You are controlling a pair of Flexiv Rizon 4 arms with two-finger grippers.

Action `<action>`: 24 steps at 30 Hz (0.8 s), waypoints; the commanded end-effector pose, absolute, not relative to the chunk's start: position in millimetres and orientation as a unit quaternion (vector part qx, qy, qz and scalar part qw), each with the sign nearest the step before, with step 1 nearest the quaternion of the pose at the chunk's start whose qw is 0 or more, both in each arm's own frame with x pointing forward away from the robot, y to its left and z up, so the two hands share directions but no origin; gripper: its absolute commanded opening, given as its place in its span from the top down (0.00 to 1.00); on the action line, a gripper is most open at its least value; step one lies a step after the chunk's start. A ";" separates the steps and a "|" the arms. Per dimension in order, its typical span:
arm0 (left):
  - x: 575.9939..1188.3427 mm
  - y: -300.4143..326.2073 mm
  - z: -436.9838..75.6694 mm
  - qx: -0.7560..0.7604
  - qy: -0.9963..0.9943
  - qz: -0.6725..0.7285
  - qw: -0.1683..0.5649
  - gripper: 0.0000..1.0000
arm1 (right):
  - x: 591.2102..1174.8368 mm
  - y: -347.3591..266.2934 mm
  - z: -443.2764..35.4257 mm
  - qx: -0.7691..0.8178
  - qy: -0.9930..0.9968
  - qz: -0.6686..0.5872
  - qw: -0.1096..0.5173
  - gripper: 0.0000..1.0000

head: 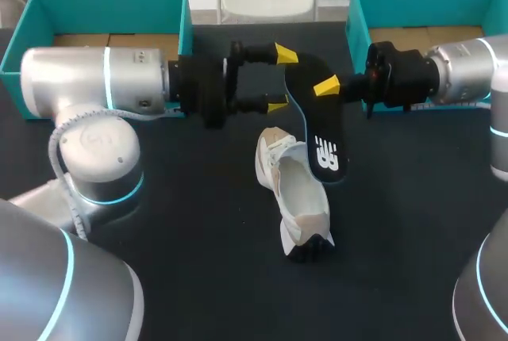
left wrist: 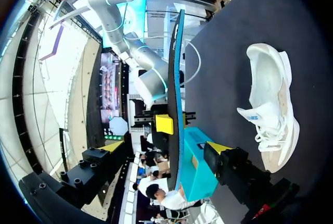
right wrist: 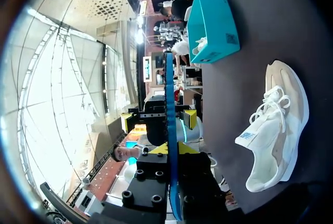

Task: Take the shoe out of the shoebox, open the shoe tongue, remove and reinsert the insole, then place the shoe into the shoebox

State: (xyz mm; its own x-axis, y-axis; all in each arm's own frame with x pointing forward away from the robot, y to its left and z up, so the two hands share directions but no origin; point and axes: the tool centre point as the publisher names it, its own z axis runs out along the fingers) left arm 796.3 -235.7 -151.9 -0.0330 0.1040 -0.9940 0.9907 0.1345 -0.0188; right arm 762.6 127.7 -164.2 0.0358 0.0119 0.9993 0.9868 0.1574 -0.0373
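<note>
Head view: shoe [head: 302, 194] lengthwise, toe away

No words or numbers legible enough to read. Insole [head: 315, 123]: black, with large white logo [head: 327, 155] printed near end closest to shoe [right wrist: 270, 130]. Shoe: small blue mark [right wrist: 248, 136] on white tongue, too small to read; same mark shows in left wrist view. Box [right wrist: 210, 21]: small dark printed square [right wrist: 230, 38] on teal wall, unreadable.
</note>
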 end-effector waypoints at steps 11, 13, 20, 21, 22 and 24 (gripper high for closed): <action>803.1 -270.7 -171.2 0.445 0.553 -0.462 0.532 0.56 | 762.8 136.8 -168.9 -0.470 -0.526 -0.456 0.543 1.00; 805.3 -271.6 -173.9 0.443 0.557 -0.459 0.531 0.56 | 762.2 136.7 -169.0 -0.471 -0.526 -0.457 0.542 1.00; 809.7 -276.8 -178.3 0.428 0.567 -0.453 0.539 0.62 | 760.5 137.4 -169.9 -0.471 -0.524 -0.459 0.541 1.00; 809.4 -277.8 -178.6 0.428 0.567 -0.453 0.539 0.66 | 760.4 137.5 -169.9 -0.471 -0.524 -0.460 0.540 1.00; 808.8 -278.8 -178.8 0.427 0.568 -0.454 0.538 0.67 | 760.1 137.6 -170.0 -0.472 -0.524 -0.461 0.540 1.00; 807.1 -280.2 -179.7 0.427 0.569 -0.454 0.537 0.70 | 759.6 137.4 -170.2 -0.472 -0.523 -0.461 0.539 1.00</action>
State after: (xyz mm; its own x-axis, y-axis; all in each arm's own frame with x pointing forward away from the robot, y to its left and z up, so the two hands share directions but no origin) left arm 807.6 -273.6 -178.1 -0.0607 -0.0002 -0.9982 0.9748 0.2150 -0.0593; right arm 762.2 136.2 -170.3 0.0261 -0.0053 0.9996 0.9904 0.1357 -0.0251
